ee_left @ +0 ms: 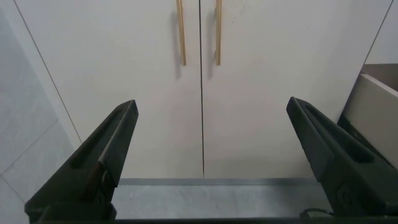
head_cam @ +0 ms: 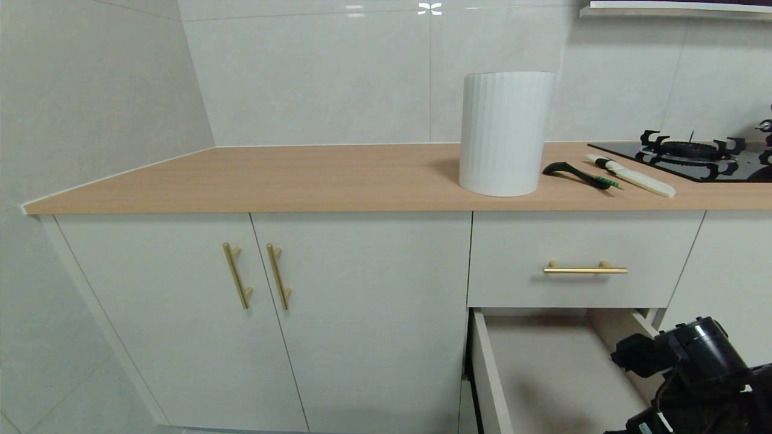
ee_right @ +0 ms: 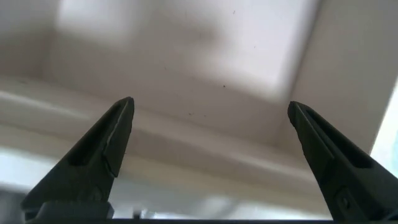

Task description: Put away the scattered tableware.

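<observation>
Wooden counter (head_cam: pixel 301 175) carries the scattered black tool (head_cam: pixel 576 173) and white knife (head_cam: pixel 633 176), beside a white canister (head_cam: pixel 503 132). Lower drawer (head_cam: pixel 555 367) stands open. Left gripper (ee_left: pixel 211 109) and right gripper (ee_right: pixel 211 109) both gape wide, holding nothing. Judged step: pickup not yet begun; next, raise the right gripper to the knife.

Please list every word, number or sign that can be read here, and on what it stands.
No text can be read anywhere.
White ribbed container: plain, no print.
Cabinet doors and drawer front: plain.
Black-handled tool and white knife: any marks are too small to tell.
</observation>
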